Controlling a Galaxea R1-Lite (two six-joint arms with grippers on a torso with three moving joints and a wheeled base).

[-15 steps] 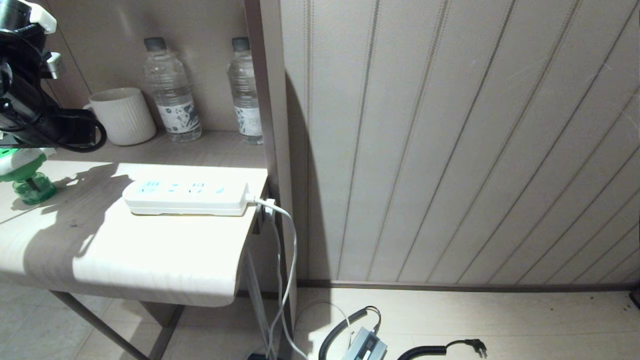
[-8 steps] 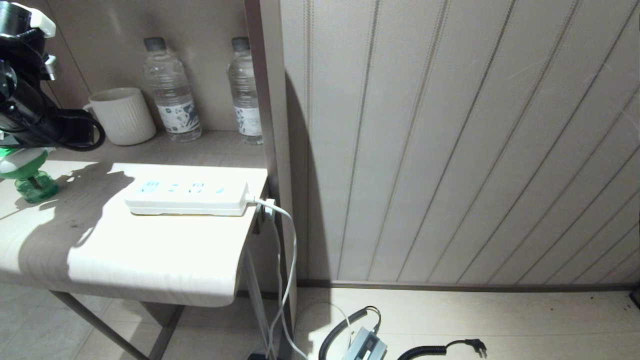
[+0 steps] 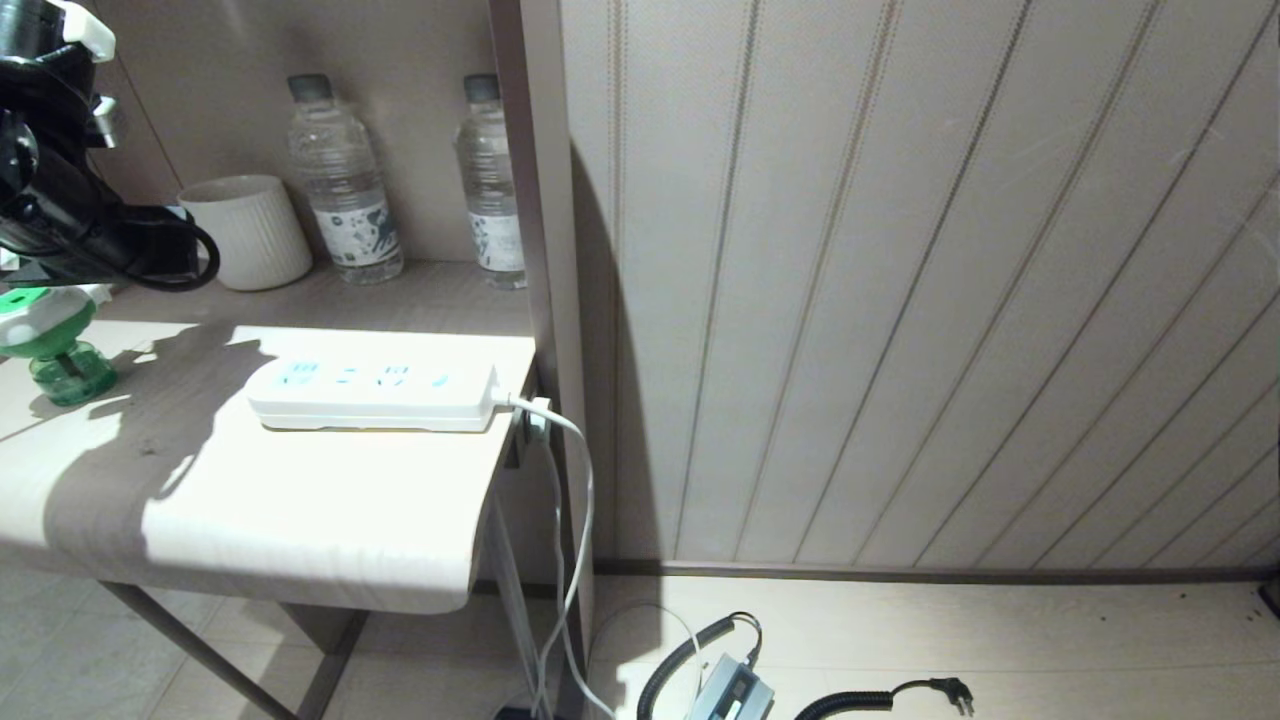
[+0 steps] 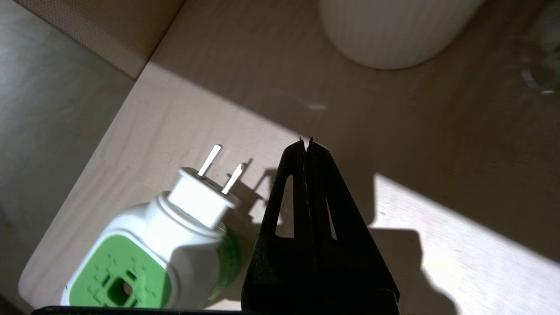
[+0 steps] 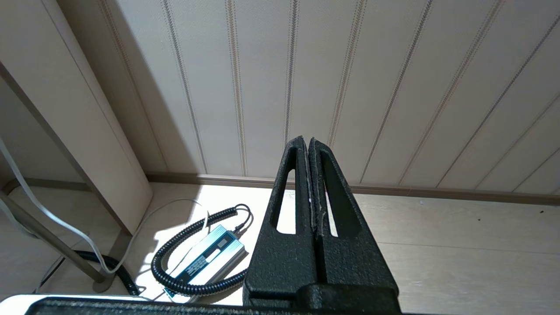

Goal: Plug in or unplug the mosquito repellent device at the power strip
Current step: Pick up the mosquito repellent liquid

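On table — rounded, glossy device.

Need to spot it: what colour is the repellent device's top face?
Green on white plug-in repellent device, clearest in left wrist view.

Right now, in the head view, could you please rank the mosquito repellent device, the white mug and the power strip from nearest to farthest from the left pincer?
1. Mosquito repellent device, just below the left pincer.
2. White mug, at the tabletop's back.
3. Power strip, by the right edge.

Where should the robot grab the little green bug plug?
Probably the white rounded head of the bug plug, squeezed on its two sides from above. It stands upright on the table, prongs bare, so they must stay uncovered. The left gripper is shut beside it.
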